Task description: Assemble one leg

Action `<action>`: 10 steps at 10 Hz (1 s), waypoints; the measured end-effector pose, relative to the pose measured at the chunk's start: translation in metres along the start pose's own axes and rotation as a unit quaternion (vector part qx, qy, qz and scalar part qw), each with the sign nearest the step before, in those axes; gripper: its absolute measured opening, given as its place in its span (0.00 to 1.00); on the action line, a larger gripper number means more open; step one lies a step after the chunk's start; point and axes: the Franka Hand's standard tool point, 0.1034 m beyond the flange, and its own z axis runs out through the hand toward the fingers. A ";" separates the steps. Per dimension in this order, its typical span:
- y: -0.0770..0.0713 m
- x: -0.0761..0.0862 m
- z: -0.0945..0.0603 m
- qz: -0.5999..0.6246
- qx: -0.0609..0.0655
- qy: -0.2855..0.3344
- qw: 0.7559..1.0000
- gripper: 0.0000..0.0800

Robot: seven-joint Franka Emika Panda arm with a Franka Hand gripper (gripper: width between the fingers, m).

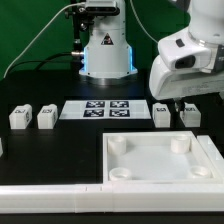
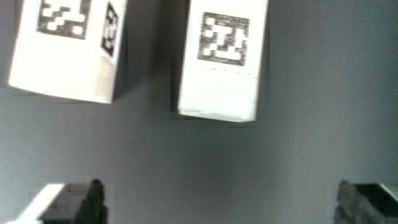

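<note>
the small chunky white plastic leg (image 2: 222, 65) with a black-and-white tag lay flat on the dark table (image 1: 60, 140), in the pair on the exterior view's right, near the large flat white square panel (image 1: 150, 165). a second leg (image 2: 71, 50) lay just beside it, not touching. the gripper (image 2: 217, 200) hovered above, jaws spread wide and empty. we judged a good grasp needed the fingers straddling that one leg's narrow sides, clear of its neighbour.
</note>
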 end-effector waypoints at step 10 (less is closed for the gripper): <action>-0.015 -0.021 0.033 0.009 -0.016 -0.219 0.976 0.81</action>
